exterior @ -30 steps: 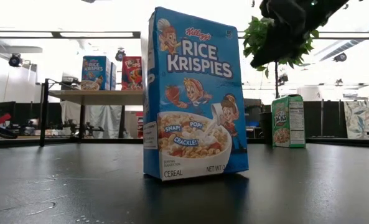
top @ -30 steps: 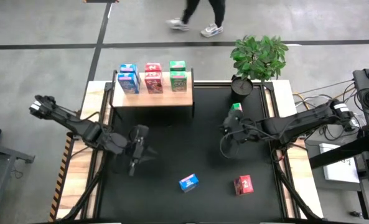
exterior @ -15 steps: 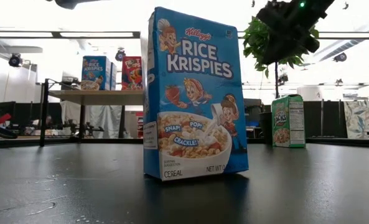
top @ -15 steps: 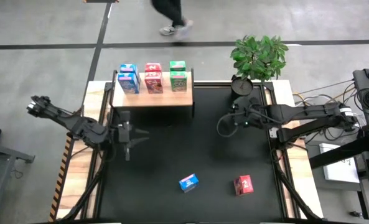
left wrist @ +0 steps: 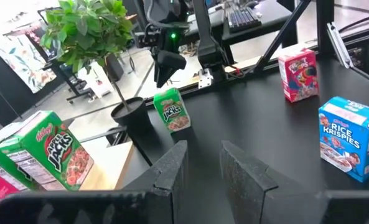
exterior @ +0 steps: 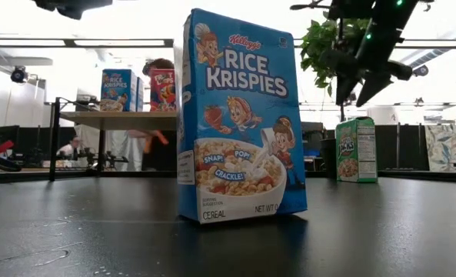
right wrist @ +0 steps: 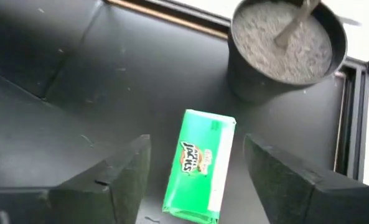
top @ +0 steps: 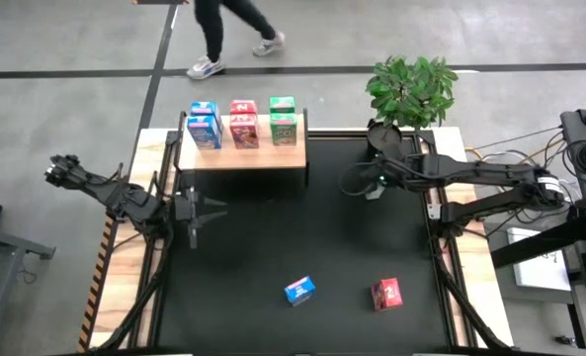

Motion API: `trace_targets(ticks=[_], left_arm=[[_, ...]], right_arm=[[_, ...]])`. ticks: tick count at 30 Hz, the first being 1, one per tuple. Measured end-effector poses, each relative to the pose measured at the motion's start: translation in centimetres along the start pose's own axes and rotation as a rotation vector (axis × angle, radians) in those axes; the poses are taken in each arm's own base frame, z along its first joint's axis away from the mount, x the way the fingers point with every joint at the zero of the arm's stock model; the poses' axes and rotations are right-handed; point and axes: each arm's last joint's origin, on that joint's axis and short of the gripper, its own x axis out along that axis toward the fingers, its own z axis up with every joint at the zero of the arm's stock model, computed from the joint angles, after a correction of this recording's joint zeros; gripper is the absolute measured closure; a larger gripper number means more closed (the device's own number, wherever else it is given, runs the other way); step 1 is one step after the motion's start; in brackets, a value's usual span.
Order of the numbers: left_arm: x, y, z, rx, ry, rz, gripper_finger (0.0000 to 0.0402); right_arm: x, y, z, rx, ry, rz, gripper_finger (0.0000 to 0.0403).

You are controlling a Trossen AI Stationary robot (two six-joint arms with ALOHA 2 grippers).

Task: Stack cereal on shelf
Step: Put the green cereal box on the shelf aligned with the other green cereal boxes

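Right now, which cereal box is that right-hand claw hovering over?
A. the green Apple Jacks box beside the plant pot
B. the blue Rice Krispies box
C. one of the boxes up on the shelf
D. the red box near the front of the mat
A: the right gripper hangs open directly above the green Apple Jacks box, which stands on the black mat beside the plant pot.

The right gripper (right wrist: 193, 165) has spread its fingers above the green box (right wrist: 200, 165), seemingly lower now.

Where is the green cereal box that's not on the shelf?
The green cereal box stands on the black mat's far right side, beside the plant pot, directly under the right gripper, whose fingers are open.
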Motion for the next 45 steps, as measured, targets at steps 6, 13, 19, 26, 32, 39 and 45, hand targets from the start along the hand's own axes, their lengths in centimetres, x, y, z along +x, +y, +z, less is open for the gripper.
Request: trace_targets(ticks=[6,13,19,26,32,39,45], left_arm=[[0.0,-0.2,-1.2,0.007,0.014,-0.003,0.0325],[-0.3,-0.1,-1.1,0.005,0.003,-0.001,0.0325],[-0.5,0.2,-0.8,-0.005,-0.014,0.003,0.0325],[-0.5,0.2,-0.9,-0.003,-0.012,0.002,0.0325],[-0.5,0.2,-0.9,-0.003,-0.012,0.002,0.0325],[-0.5,0.1,-0.9,-0.002,-0.011,0.002,0.0325],[-0.5,0.1,-1.0,0.000,-0.008,0.001,0.0325]], right_arm=[[1.3,0.0,0.1,0.021,0.081,-0.006,0.0137],[3.0,0.8,-0.3,0.021,0.125,-0.065,0.0133],[4.7,1.6,-0.9,-0.018,0.172,-0.120,0.0143],[5.6,2.0,-1.2,-0.035,0.196,-0.141,0.0189],[5.3,2.0,-1.1,-0.024,0.193,-0.131,0.0226],[3.8,1.7,-0.4,0.000,0.166,-0.067,0.0251],[0.8,2.8,1.2,-0.032,0.132,0.086,0.0257]])
